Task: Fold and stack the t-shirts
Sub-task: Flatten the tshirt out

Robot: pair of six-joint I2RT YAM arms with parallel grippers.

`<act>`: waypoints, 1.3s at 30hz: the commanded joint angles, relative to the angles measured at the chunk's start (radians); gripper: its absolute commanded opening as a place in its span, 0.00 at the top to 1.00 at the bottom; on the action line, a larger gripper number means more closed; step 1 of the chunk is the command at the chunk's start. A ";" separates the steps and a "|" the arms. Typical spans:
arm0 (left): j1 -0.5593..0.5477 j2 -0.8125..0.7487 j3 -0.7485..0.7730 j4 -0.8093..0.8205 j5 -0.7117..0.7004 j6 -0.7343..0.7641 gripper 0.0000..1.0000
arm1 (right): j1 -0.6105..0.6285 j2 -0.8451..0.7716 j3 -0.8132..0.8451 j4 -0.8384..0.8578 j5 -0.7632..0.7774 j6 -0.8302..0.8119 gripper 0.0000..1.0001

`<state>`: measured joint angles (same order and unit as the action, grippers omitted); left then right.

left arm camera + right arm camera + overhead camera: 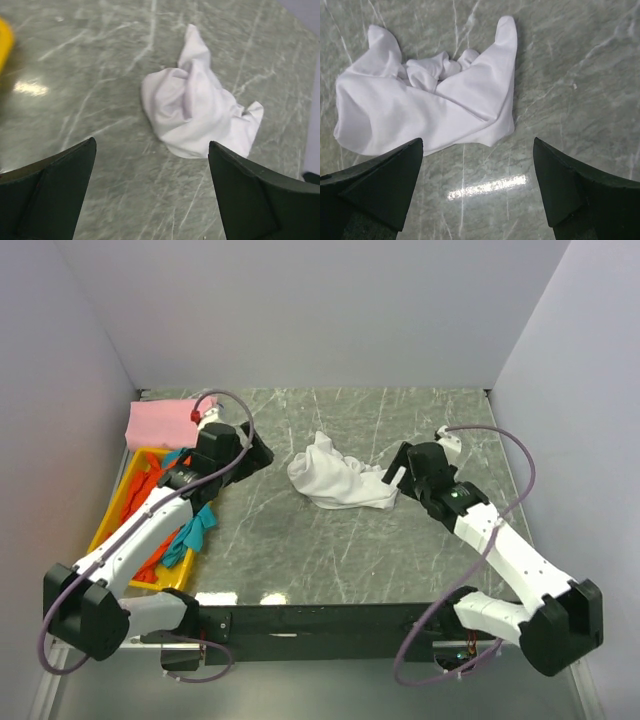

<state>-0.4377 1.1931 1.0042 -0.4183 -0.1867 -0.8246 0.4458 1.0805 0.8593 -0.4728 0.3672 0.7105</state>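
Observation:
A crumpled white t-shirt [338,480] lies in a heap on the marble table's middle; it also shows in the left wrist view [195,107] and the right wrist view [425,107]. My left gripper [262,453] is open and empty, just left of the heap. My right gripper [396,473] is open and empty, just right of it. A folded pink t-shirt [160,424] lies at the back left. Orange-red [143,495] and teal [192,533] shirts lie bunched in the yellow tray [108,522].
The yellow tray stands along the left side of the table, its corner showing in the left wrist view [4,40]. White walls close the table on the left, back and right. Bare marble [330,550] lies in front of the heap.

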 commanded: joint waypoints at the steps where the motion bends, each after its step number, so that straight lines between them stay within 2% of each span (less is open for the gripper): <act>1: -0.009 0.055 0.026 0.266 0.136 0.060 0.01 | -0.065 0.082 0.027 0.080 -0.187 -0.036 0.05; 5: -0.021 0.263 0.169 0.236 0.144 0.130 0.01 | -0.099 0.194 0.043 0.121 -0.307 -0.071 0.11; 8: -0.030 0.428 0.287 0.193 0.179 0.162 0.01 | -0.114 0.292 0.076 0.138 -0.394 -0.100 0.18; 9: -0.030 0.469 0.319 0.173 0.185 0.165 0.02 | -0.116 0.336 0.087 0.137 -0.405 -0.109 0.22; 13: -0.044 0.650 0.473 0.102 0.246 0.179 0.06 | -0.121 0.427 0.151 0.112 -0.369 -0.123 0.25; 26: -0.072 0.841 0.580 0.061 0.325 0.194 0.14 | -0.136 0.561 0.190 0.049 -0.344 -0.118 0.32; 31: -0.085 0.846 0.562 0.102 0.360 0.185 0.19 | -0.136 0.590 0.199 0.025 -0.324 -0.112 0.34; 34: -0.085 0.858 0.570 0.104 0.389 0.188 0.31 | -0.137 0.610 0.213 0.026 -0.338 -0.117 0.43; 35: -0.085 0.861 0.568 0.117 0.404 0.189 0.42 | -0.137 0.622 0.219 0.022 -0.343 -0.123 0.55; 37: -0.085 0.855 0.553 0.137 0.430 0.191 0.63 | -0.139 0.633 0.241 0.017 -0.352 -0.129 0.72; 38: -0.085 0.849 0.550 0.144 0.434 0.190 0.85 | -0.140 0.636 0.248 0.010 -0.362 -0.137 0.88; 39: -0.084 0.844 0.554 0.151 0.435 0.189 0.92 | -0.142 0.634 0.268 -0.001 -0.358 -0.137 0.94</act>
<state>-0.5179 2.0445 1.5429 -0.3294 0.1974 -0.6464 0.3149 1.7119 1.0557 -0.4515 0.0090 0.5858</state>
